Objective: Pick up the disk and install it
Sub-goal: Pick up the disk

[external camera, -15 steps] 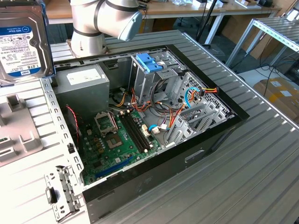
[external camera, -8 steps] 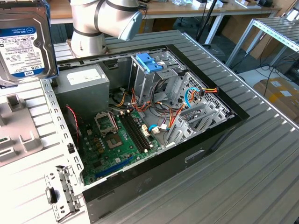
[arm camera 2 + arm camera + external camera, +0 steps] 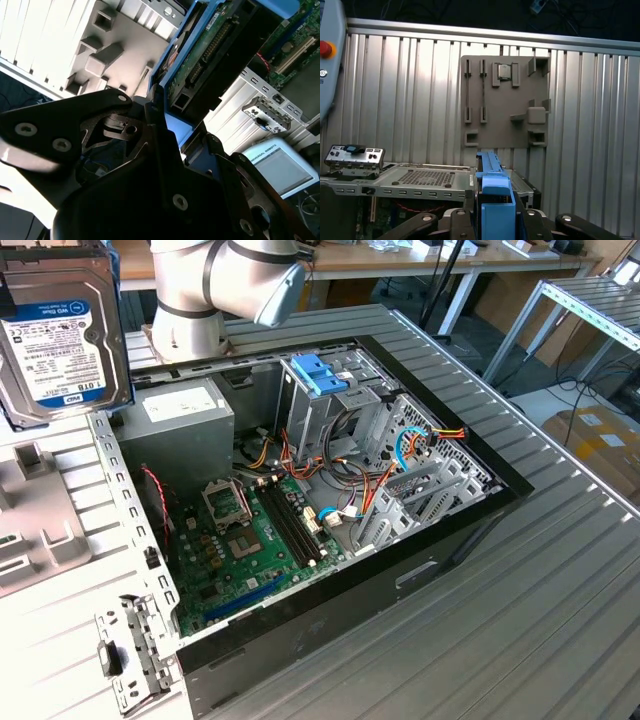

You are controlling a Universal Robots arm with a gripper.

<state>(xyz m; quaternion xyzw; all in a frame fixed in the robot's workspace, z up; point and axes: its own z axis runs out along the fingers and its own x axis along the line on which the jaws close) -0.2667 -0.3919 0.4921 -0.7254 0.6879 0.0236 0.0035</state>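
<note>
In the exterior view the disk (image 3: pixel 62 340) hangs at the far left, label side to the camera, up off the surface (image 3: pixel 560 620) and left of the open case (image 3: pixel 330 540). The arm (image 3: pixel 225 285) rises just to its right. Inside the case a metal cage (image 3: pixel 310 415) topped by a blue bracket (image 3: pixel 322 372) stands toward the far side, well apart from the disk. The disk is not yet installed.

In the second wrist view the disk (image 3: pixel 210 50) shows its circuit-board side, tilted away from the camera. Its blue rail (image 3: pixel 176 129) sits down between the dark jaws, which are closed on it. Gripping by the rail looks deliberate, since it keeps pressure off the board and leaves the connector end free.

In the first wrist view the rail (image 3: pixel 495 200) stands on edge between the jaws, pinched from both sides. Beyond it lie the ribbed surface (image 3: pixel 395 100) and a grey holder plate (image 3: pixel 505 100), with a corner of the case (image 3: pixel 420 177) nearer. Held on edge like this, the disk is probably easier to line up with a narrow bay than if it were carried flat.
</note>
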